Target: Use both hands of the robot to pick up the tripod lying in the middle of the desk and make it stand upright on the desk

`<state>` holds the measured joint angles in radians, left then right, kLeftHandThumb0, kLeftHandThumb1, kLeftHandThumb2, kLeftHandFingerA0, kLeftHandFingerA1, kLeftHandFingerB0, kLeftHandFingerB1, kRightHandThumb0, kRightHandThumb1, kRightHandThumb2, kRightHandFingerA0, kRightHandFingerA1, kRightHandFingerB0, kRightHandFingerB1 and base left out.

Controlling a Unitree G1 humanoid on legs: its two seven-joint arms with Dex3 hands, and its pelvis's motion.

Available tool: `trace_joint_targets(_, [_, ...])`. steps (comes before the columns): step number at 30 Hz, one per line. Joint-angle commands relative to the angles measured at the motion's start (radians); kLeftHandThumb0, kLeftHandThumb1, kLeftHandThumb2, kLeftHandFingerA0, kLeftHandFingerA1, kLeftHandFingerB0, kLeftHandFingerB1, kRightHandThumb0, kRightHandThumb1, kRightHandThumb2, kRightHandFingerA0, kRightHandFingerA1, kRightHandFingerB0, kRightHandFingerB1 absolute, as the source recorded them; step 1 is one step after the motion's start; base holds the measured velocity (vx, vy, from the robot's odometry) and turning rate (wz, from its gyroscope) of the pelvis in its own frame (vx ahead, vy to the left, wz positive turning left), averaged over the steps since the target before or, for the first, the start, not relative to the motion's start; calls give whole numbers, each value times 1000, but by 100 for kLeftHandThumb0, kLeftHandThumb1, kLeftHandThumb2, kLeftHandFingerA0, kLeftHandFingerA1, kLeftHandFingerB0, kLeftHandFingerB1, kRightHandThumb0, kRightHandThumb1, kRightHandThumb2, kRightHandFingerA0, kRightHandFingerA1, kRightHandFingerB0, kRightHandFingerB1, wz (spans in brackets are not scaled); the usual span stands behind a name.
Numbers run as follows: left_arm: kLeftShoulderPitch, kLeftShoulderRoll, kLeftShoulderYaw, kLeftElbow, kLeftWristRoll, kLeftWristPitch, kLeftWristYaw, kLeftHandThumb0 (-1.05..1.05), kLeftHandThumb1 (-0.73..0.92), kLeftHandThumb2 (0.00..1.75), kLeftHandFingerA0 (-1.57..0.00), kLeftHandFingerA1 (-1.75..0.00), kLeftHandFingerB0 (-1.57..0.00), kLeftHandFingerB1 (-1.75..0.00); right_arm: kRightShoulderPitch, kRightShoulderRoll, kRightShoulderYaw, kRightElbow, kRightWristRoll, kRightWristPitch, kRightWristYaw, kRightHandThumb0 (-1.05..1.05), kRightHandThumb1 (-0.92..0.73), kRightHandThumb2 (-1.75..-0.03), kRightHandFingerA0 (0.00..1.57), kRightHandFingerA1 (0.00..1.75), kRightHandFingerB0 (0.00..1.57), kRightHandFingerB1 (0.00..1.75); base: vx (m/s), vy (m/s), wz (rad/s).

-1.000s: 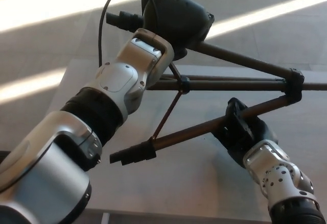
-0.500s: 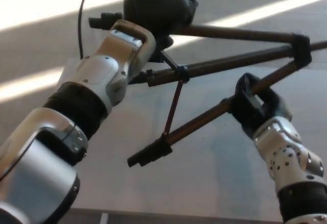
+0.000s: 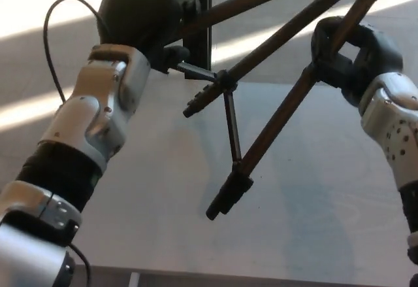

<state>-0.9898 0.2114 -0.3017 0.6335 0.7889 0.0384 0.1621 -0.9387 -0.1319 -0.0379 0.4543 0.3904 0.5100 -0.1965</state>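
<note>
- Tripod (image 3: 274, 114) is held clear of the desk (image 3: 163, 202), lifted between both hands and tilted, with its legs spread and slanting down from the far right towards the near middle.
- Left hand (image 3: 140, 16), at the far left, is wrapped shut around one of the tripod's legs, near its foot; the exact part gripped is hidden by the closed fingers.
- Right hand (image 3: 349, 48), at the far right, is closed around one leg (image 3: 281, 120) high up, near where the legs meet.
- That leg's foot (image 3: 225, 199) hangs lowest, nearest the desk surface, though whether it touches cannot be told from this view.
- The centre column's lower end points left, above the desk, joined to the central brace (image 3: 232, 127).
- Judged done: the pick-up with both hands, and much of the swing towards upright.
- Judged left: the legs are to be brought down until all feet rest on the desk, the stand is to be checked as steady, and both hands are to be released.
- A tip-over on release is a likely risk if the feet are not evenly set.
</note>
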Motion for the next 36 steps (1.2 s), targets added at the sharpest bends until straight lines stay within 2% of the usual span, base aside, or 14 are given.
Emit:
trace_joint_targets(1, [171, -13, 146, -72, -121, 168, 24, -11, 57, 75, -91, -170, -78, -92, -97, -143, 111, -73, -128, 138, 129, -24, -38, -141, 98, 175, 75, 171, 0, 0, 0])
trace_joint_targets(3, [210, -36, 164, -88, -132, 154, 45, -19, 56, 80, -87, -175, -77, -124, -98, -147, 147, -85, -145, 133, 144, -22, -42, -134, 97, 175, 74, 172, 0, 0, 0])
trace_joint_targets(4, [233, -55, 176, -103, -136, 159, 52, -30, 68, 68, -85, -125, -69, -66, -100, -154, 189, -93, -179, 129, 149, -20, -46, -131, 95, 175, 80, 163, 0, 0, 0])
trace_joint_targets(7, [274, -84, 190, -134, -135, 165, 64, -26, 68, 70, -82, -101, -67, -60, -96, -164, 268, -105, -242, 81, 161, -17, -47, -128, 94, 175, 81, 160, 0, 0, 0])
trace_joint_targets(11, [317, -132, 206, -149, -146, 154, 107, -21, 52, 93, -82, -161, -81, -104, -89, -152, 306, -113, -282, 6, 156, -20, -48, -123, 99, 175, 85, 155, 0, 0, 0])
trace_joint_targets(13, [346, -166, 212, -155, -153, 176, 120, -16, 53, 91, -91, -142, -83, -78, -81, -135, 326, -116, -309, -56, 144, -27, -45, -117, 126, 142, 107, 130, 0, 0, 0])
trace_joint_targets(16, [400, -218, 223, -182, -168, 192, 134, -16, 56, 87, -91, -140, -72, -73, -67, -125, 371, -108, -370, -146, 124, -19, -41, -128, 99, 175, 88, 157, 0, 0, 0])
trace_joint_targets(19, [447, -254, 234, -189, -184, 176, 159, -14, 54, 97, -88, -168, -80, -109, -39, -120, 408, -121, -409, -214, 112, -23, -37, -145, 96, 174, 86, 157, 0, 0, 0])
trace_joint_targets(20, [454, -260, 240, -187, -192, 174, 158, -21, 49, 108, -117, -134, -88, -110, -37, -120, 417, -125, -415, -216, 111, -24, -37, -144, 95, 174, 85, 158, 0, 0, 0])
trace_joint_targets(21, [461, -261, 243, -185, -197, 166, 157, -17, 52, 104, -85, -174, -76, -143, -35, -120, 427, -130, -423, -216, 110, -25, -37, -145, 94, 175, 84, 160, 0, 0, 0])
trace_joint_targets(23, [471, -262, 247, -182, -204, 166, 151, -18, 52, 105, -87, -175, -72, -154, -31, -124, 451, -145, -441, -213, 111, -26, -37, -146, 94, 175, 83, 160, 0, 0, 0])
trace_joint_targets(24, [484, -259, 238, -186, -190, 165, 159, -21, 58, 95, -90, -155, -77, -96, -24, -122, 464, -155, -450, -220, 107, -25, -35, -148, 95, 175, 84, 160, 0, 0, 0])
trace_joint_targets(26, [498, -259, 234, -188, -189, 161, 160, -16, 57, 99, -88, -165, -73, -135, -15, -126, 481, -168, -464, -228, 106, -27, -37, -146, 95, 175, 83, 159, 0, 0, 0])
trace_joint_targets(36, [564, -277, 232, -206, -213, 197, 144, -15, 55, 98, -86, -165, -79, -118, -7, -134, 516, -168, -498, -232, 110, -22, -42, -140, 96, 175, 80, 157, 0, 0, 0])
